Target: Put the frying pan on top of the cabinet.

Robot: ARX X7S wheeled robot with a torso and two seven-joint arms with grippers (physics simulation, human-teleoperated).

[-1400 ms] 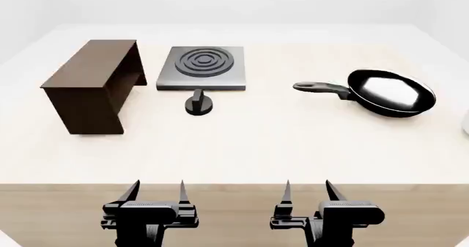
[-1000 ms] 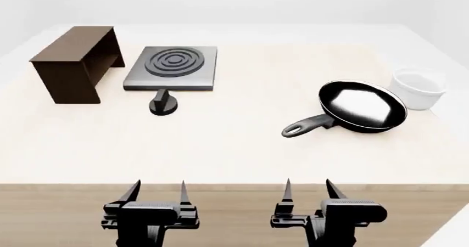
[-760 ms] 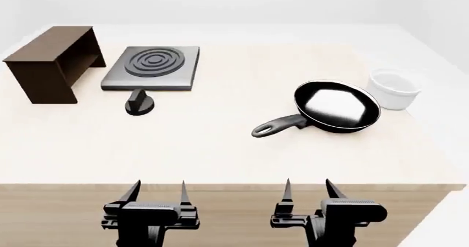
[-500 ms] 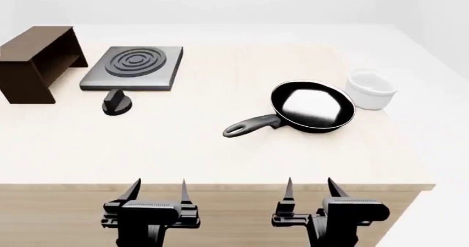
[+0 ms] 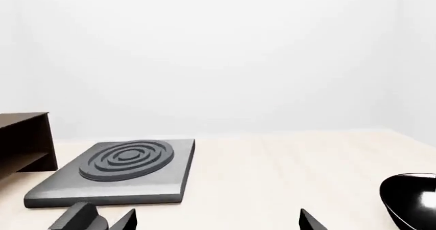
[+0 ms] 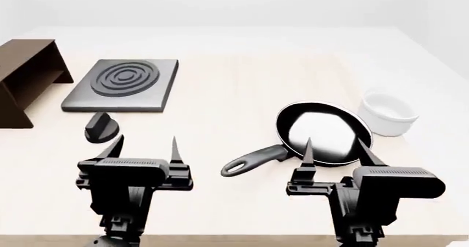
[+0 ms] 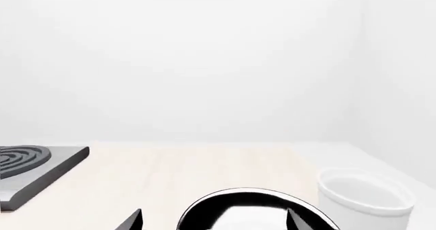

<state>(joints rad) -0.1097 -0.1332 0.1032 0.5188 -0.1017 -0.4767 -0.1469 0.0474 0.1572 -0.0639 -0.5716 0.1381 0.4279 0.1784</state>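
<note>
Head view: the round black frying pan with a glossy pale inside point(image 6: 323, 132) lies flat on the pale wooden table point(image 6: 234, 88), its long dark grey handle aimed left and slightly toward me. My right gripper point(image 6: 333, 150) hovers over the pan's near rim, fingers spread and empty; my left gripper point(image 6: 144, 147) (also spread, holding nothing) hangs left of the pan. Far left of the pan stands the dark brown wooden cabinet point(image 6: 26, 79), a square grey ringed plate point(image 6: 123, 84) between them. A white bowl point(image 6: 389, 113) sits just right of the pan.
</note>
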